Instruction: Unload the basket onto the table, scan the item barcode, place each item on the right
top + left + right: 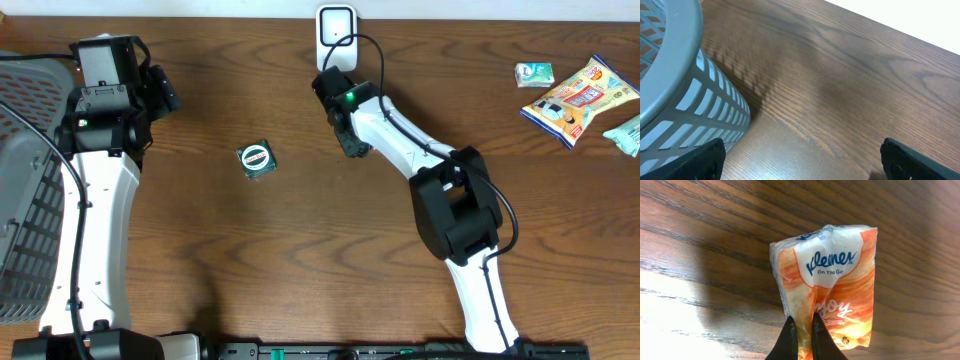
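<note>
Item: Kleenex tissue pack (832,280), centre of the right-wrist frame, its lower edge pinched in the clenched right gripper (802,325); left gripper (800,160) released; risk: soft wrapper slipping from so narrow a pinch, or barcode facing away from the scanner (336,25), top centre.

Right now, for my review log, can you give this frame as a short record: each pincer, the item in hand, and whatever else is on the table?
right pincer: shut on the tissue pack, pinching one edge
tissue pack: orange and white, creased at the grip
left pincer: open, empty, beside the basket
scanner: white device at the table's far edge, close to the right arm
other items: green packet mid-table; snack bag at the far right
</note>
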Robot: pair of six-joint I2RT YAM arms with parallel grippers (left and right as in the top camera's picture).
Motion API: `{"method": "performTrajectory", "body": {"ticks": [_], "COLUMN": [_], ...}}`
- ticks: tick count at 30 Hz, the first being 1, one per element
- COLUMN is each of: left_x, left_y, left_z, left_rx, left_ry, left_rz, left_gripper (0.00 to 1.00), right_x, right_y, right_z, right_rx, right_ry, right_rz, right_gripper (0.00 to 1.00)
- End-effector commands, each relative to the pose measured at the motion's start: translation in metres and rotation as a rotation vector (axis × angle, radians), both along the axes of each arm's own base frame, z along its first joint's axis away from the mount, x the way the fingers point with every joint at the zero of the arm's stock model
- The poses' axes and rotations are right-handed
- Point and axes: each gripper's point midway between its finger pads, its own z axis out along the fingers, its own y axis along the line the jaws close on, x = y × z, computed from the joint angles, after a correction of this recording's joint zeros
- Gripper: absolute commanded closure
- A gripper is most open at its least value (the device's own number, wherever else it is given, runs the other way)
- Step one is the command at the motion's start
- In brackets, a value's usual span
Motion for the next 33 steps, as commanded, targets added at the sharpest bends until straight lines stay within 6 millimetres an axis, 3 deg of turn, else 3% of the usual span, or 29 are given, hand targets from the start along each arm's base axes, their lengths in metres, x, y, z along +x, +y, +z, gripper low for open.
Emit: {"method": "performTrajectory", "body": {"ticks": [1, 6, 9, 13, 16, 19, 22, 26, 30, 33], "left_x": [0.001, 0.001, 0.001, 0.001, 0.001, 0.001, 0.001, 0.001, 0.001, 0.001], "left_y": [0.003, 0.003, 0.003, 0.003, 0.003, 0.003, 0.003, 0.003, 0.003, 0.003], "left_z": [0.001, 0.001, 0.001, 0.001, 0.001, 0.001, 0.001, 0.001, 0.001, 0.001], "left_rx": [0.015, 0.015, 0.015, 0.015, 0.015, 0.015, 0.015, 0.015, 0.015, 0.015], "left_ry": [0.006, 0.007, 0.006, 0.006, 0.007, 0.007, 0.006, 0.007, 0.006, 0.007], "left_rz": [0.002, 0.002, 0.002, 0.002, 0.002, 0.002, 0.002, 0.002, 0.002, 0.002], "left_gripper": [0.03, 0.02, 0.02, 0.02, 0.02, 0.02, 0.02, 0.02, 0.03, 0.02], "right_x": [-0.001, 0.009, 0.010, 0.011, 0.008, 0.003, -0.001, 0.000, 0.015, 0.025], "right_y": [0.024, 0.051, 0.066, 0.061, 0.044, 0.027, 0.004, -0.035, -0.083, -0.106], "right_z": [0.003, 0.041, 0.068, 0.095, 0.102, 0.097, 0.073, 0.039, 0.028, 0.035], "right_rx": [0.169, 0.448, 0.703, 1.021, 1.209, 1.346, 1.379, 1.298, 1.190, 1.131], "right_ry": [0.077, 0.147, 0.218, 0.300, 0.360, 0.415, 0.435, 0.436, 0.366, 0.325], "right_rz": [0.026, 0.083, 0.145, 0.149, 0.117, 0.053, -0.029, -0.213, -0.346, -0.393], "right_gripper": [0.99, 0.99, 0.99, 0.99, 0.99, 0.99, 0.99, 0.99, 0.74, 0.70]}}
